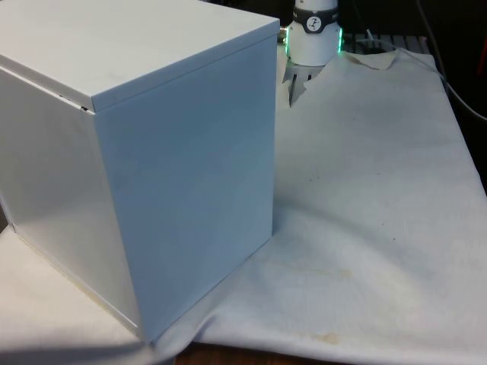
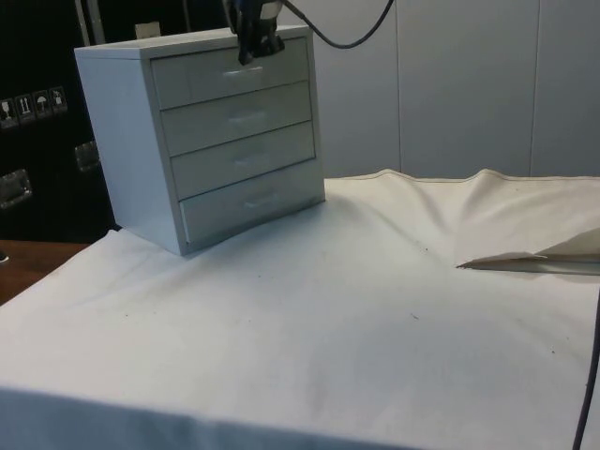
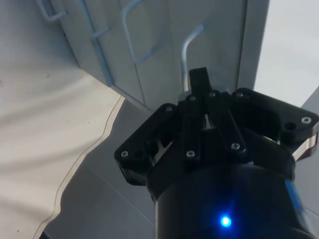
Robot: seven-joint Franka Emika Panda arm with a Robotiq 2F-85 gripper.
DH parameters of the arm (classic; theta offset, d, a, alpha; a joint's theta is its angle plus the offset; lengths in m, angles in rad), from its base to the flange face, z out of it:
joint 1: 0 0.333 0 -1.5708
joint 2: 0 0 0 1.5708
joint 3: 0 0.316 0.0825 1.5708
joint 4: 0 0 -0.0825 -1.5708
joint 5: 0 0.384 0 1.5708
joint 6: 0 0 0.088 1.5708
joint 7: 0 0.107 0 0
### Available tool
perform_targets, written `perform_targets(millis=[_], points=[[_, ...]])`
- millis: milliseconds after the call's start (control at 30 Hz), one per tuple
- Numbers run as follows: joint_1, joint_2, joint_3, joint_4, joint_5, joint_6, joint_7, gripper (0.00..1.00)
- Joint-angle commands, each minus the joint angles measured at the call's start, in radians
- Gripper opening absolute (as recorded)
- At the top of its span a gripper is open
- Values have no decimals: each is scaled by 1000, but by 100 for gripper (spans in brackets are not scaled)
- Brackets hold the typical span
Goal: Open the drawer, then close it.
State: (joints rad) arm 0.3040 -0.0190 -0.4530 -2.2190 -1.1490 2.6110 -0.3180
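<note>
Your chest of drawers (image 2: pixel 211 131) stands in the upper left of the side view, on the white-clothed worktop (image 2: pixel 375 319), the bottom drawer sticking out slightly, the other three shut. The top drawer (image 2: pixel 230 73) looks light and rigid, likely to slide easily; its thin, stiff wire handle (image 3: pixel 188 47) is the place to take hold. The hand (image 2: pixel 255 39) sits at the top of that frame, at the top drawer's front, its fingers drawn together at the handle. You cannot tell whether it has a firm grip.

End effector (image 2: pixel 255 47) held high, fingers (image 3: pixel 199 82) pinched together.
</note>
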Motion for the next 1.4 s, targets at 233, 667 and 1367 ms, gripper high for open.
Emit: perform_targets(millis=[233, 667, 1367], points=[[2, -31, 7, -33, 0, -3, 3, 0], [2, -92, 25, -86, -18, -18, 22, 0], [0, -201, 58, -183, -18, -40, 31, 0]])
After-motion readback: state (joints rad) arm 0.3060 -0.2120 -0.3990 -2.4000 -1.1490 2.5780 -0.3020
